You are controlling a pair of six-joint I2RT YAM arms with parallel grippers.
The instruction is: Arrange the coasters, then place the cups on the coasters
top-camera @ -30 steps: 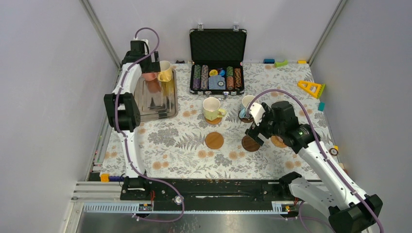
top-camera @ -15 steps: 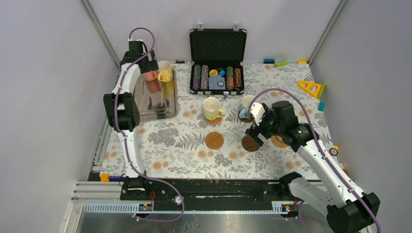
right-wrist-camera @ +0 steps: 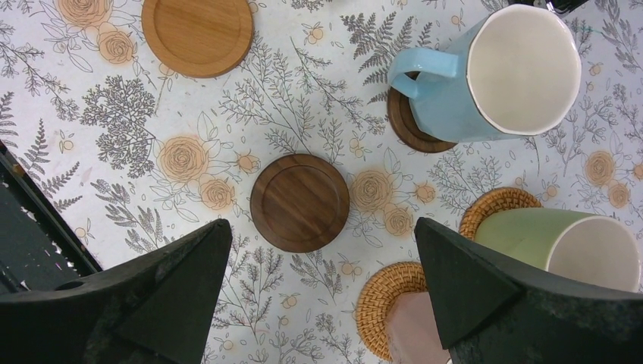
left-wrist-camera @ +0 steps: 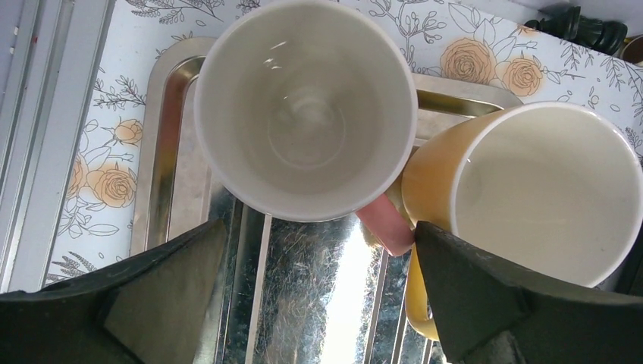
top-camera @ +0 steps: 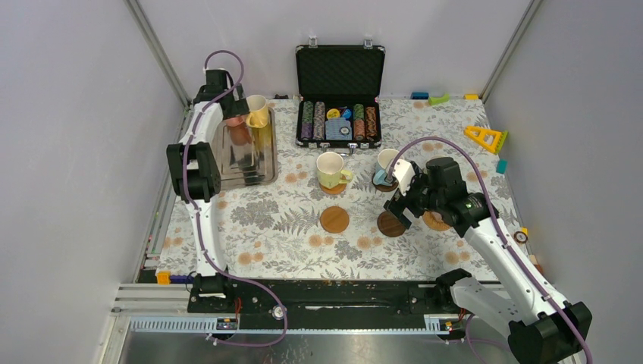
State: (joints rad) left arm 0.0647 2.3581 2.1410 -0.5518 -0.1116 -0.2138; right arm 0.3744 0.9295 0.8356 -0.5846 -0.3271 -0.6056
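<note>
On the silver tray [left-wrist-camera: 163,152] at the far left stand a pink cup [left-wrist-camera: 303,106] and a yellow cup [left-wrist-camera: 546,189], touching. My left gripper [left-wrist-camera: 318,296] hangs open just above them, holding nothing; it also shows in the top view as the left gripper [top-camera: 232,108]. My right gripper [right-wrist-camera: 322,296] is open over a bare dark wood coaster [right-wrist-camera: 300,202]. A blue cup [right-wrist-camera: 500,76] sits on another dark coaster [right-wrist-camera: 413,125]. A green cup [right-wrist-camera: 561,243] and a pink cup [right-wrist-camera: 417,334] each stand on woven coasters. A tan coaster [right-wrist-camera: 197,34] lies bare. A cream cup [top-camera: 330,168] rests on a coaster.
An open black case of poker chips [top-camera: 339,98] stands at the back centre. Small coloured toys lie at the right, among them a yellow triangle [top-camera: 485,137]. Grey walls close in both sides.
My left wrist has moved down slightly above the tray. The right arm has barely moved. Both grippers stay open.
</note>
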